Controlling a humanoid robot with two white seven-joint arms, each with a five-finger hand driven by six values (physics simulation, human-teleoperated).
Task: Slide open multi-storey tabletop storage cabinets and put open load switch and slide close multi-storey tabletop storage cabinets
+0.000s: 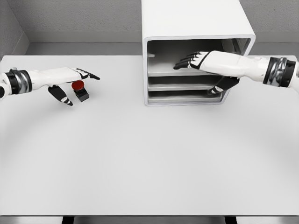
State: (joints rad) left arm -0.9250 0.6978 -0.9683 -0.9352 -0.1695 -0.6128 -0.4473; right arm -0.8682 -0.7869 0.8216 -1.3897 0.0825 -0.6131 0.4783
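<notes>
The white table is one flat, matte, rectangular surface; its front edge lies nearest the camera.

Two white robot hands with black finger segments are in view. The left hand enters from the left edge. Its fingers are extended and spread, the thumb hangs downward, and it grips nothing. One load switch sits on the table directly beneath the fingers, between thumb and fingertips. Contact between hand and switch cannot be confirmed. The switch consists of a round red cap on a small black block-shaped body. The cap faces up and toward the wrist. The long axis runs diagonally from the cap, under the hand, to the black body on the side nearer the camera.

The right hand enters from the right edge and reaches into the storage cabinet. Its fingers are extended flat and loose over the top tier, pointing left; the thumb hangs in front of the lower tiers. It holds nothing.

One cabinet stands on the table around the right hand, well apart from the left hand and the switch. It is a white box with rounded corners, smooth shell and grey interior. Three tiers are visible, stacked vertically, with the open front toward the camera.
</notes>
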